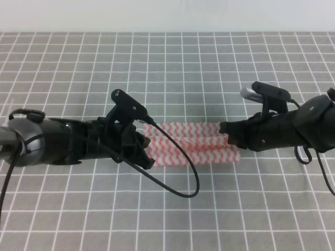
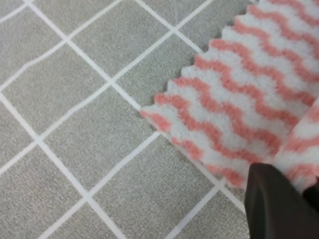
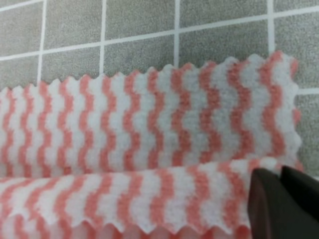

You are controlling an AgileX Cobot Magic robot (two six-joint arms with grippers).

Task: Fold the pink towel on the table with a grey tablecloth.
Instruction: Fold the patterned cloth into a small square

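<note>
Grey cloth with a grid of thin white lines covers the table (image 1: 172, 63) from edge to edge, and a pale strip of wall runs along the far side in the high view. On it, about the middle, lies the towel (image 1: 191, 144), gathered into a long narrow band that runs left to right between my two arms, its pink-red and white zigzag stripes showing in overlapping layers. My left gripper (image 1: 145, 151) sits at the towel's left end, black and bulky, with a dark cable looping from it down across the grid and back. My right gripper (image 1: 230, 138) sits at the right end, touching the cloth there. From the left wrist I see a corner of the towel (image 2: 239, 94) lying flat on the table (image 2: 75, 149), its pinked edge plain against the grey; one dark fingertip (image 2: 271, 204) shows at the lower right, with a fold of towel pressed against it, so my left jaws look clenched on the cloth. From the right wrist the towel (image 3: 149, 124) fills most of the view, a flat layer behind and a rolled or folded-over layer in front, and my dark fingertips (image 3: 279, 204) stand close together at the lower right against that front fold, gripping it as far as I can tell.
</note>
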